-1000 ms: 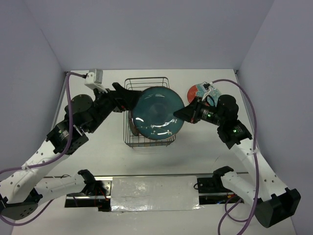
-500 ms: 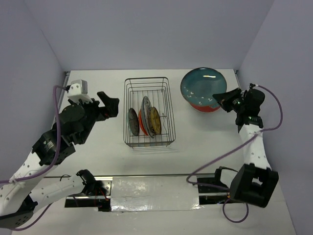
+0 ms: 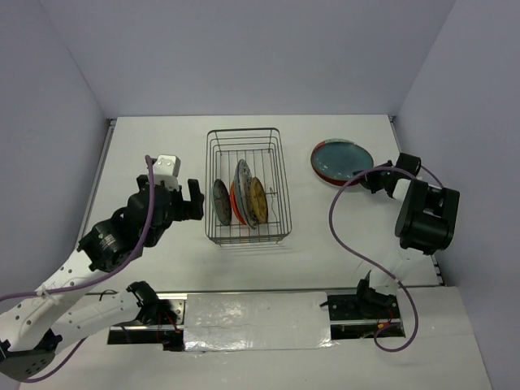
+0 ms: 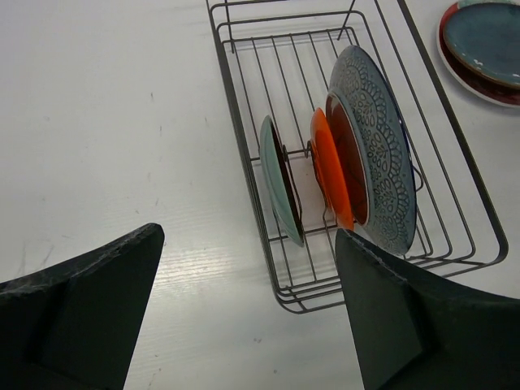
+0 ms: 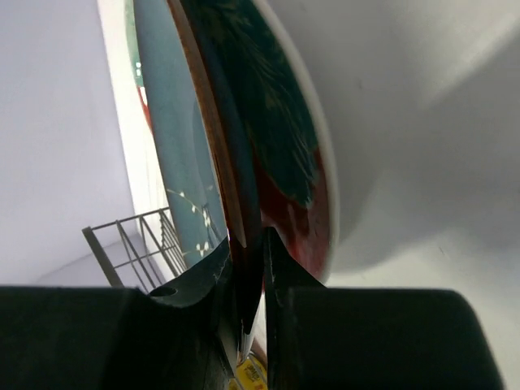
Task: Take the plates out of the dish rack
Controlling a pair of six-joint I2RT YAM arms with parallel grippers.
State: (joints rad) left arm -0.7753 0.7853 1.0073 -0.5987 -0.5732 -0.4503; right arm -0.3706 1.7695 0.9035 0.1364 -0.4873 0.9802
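Overhead view of a white desk point(image 3: 162, 146) w/ two robot arms bolted at its near edge. At centre sits a rectangular open dish rack of thin dark metal wire point(image 3: 244, 134), long side running away from the arms.

Five round ceramic plates stand on edge in the rack's near half, side by side btwn the divider prongs. A small teal plate point(image 3: 220, 201) is on the L, w/ a red-orange plate point(image 3: 236, 208) next to it. Beside them are a red-brown plate, a bigger white plate w/ dark floral pattern point(image 3: 243, 177) and a yellowish plate point(image 3: 258, 201). The far half of the rack holds nothing.

The L claw point(image 3: 195, 201) hovers over bare desk just L of the rack, level w/ the standing plates. Its jaws are spread wide & hold nothing. Its wrist cam looks down at the rack and the plates.

At the far R of the desk a large teal ceramic plate w/ white blossoms point(image 3: 341, 156) is held tilted over a smaller red plate w/ green leafy pattern. That pair is well apart from the rack.

The R claw point(image 5: 246, 244) reaches in from the R. Its jaws are narrow, pinched on the near R rim of the large teal plate, one finger above & one below the edge. Can't tell if that plate's full weight is on the one beneath
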